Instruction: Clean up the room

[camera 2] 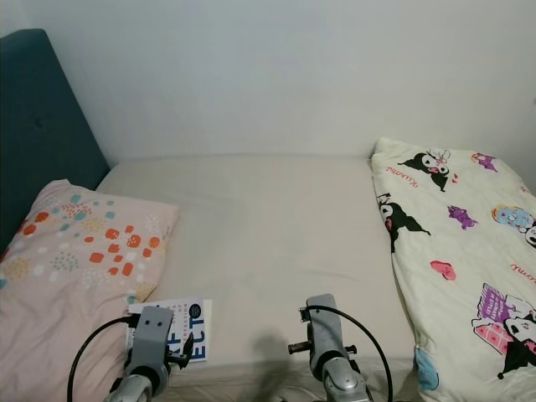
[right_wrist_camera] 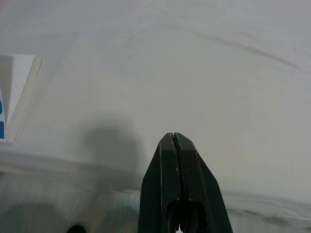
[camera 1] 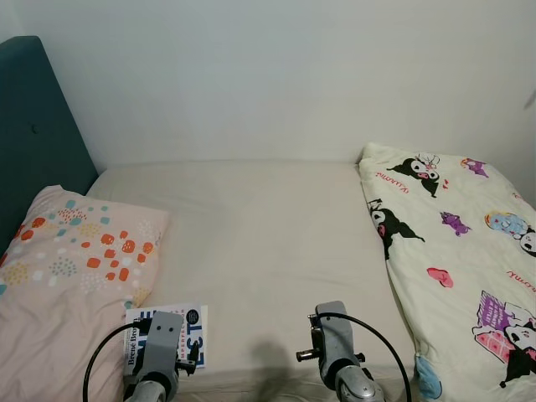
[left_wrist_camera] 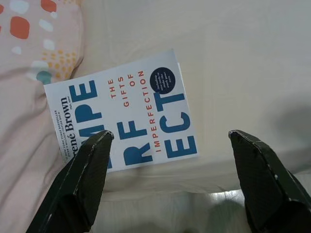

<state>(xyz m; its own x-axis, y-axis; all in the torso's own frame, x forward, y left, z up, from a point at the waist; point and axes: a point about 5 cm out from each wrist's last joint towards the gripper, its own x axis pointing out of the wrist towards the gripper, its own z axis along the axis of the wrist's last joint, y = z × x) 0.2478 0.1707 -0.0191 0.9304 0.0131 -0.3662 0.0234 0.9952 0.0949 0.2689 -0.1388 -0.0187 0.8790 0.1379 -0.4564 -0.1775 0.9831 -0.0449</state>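
Your glossy white paperback [left_wrist_camera: 129, 114] lies flat near the front edge of the smooth cream mattress [camera 1: 268, 243], touching the soft dotted pillow [camera 1: 71, 260]. Left gripper [left_wrist_camera: 170, 141] spread wide above it; right gripper [right_wrist_camera: 176, 138] pressed together.

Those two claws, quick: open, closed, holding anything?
Left gripper: open, empty, above the book.
Right gripper: closed, empty, over the mattress.
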